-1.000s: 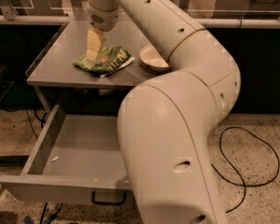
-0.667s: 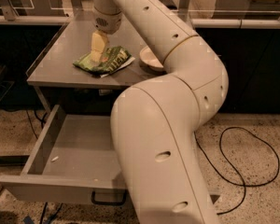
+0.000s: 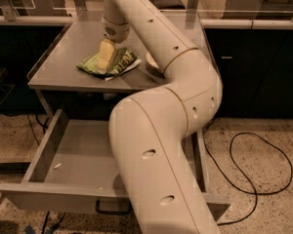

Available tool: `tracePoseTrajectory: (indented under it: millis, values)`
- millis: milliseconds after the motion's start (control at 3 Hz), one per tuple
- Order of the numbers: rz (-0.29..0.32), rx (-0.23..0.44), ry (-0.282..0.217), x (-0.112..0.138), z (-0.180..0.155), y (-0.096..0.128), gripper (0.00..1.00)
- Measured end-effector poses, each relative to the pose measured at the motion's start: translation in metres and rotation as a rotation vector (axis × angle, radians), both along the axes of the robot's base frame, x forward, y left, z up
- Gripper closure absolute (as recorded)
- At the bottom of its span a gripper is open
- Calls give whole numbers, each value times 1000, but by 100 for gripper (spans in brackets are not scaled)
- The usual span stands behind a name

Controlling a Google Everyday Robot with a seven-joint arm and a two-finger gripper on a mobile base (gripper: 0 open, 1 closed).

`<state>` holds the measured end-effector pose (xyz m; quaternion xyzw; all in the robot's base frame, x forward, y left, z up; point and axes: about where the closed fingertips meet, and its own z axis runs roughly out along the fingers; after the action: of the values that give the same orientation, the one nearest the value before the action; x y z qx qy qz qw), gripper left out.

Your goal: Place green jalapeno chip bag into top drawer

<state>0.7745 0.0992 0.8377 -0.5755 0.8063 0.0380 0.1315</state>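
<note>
Gripper (image 3: 106, 56): pale yellow, pointing straight down from the wrist of the arm (image 3: 156, 130), set on the left-centre of the bag (image 3: 122, 61) and touching it; how far open it is, and whether it has hold of the bag, cannot be told. Bag: green, crinkled, pale lettering, white edge at its near side, lying flat on the table (image 3: 71, 45) close to the near edge, not in the drawer. Bowl (image 3: 153, 64): cream, just right of the bag, mostly hidden behind the arm. Drawer (image 3: 44, 199): grey, shallow, pulled fully out below the tabletop on the near side, with a dark loop handle (image 3: 110, 210) at the middle of its front panel and a small pale scrap (image 3: 57, 165) on its floor at the left. Arm: large, cream, jointed, rising from the near right, crossing the right half of the drawer and reaching far-left over the table. Floor (image 3: 263, 179): speckled.
</note>
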Motion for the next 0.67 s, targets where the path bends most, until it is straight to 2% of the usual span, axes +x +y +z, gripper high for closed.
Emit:
tracePoseTrajectory:
  millis: [333, 667]
  values:
    - [0, 0, 0, 0, 0, 0, 0]
    - [-8, 3, 55, 1, -36, 10, 0]
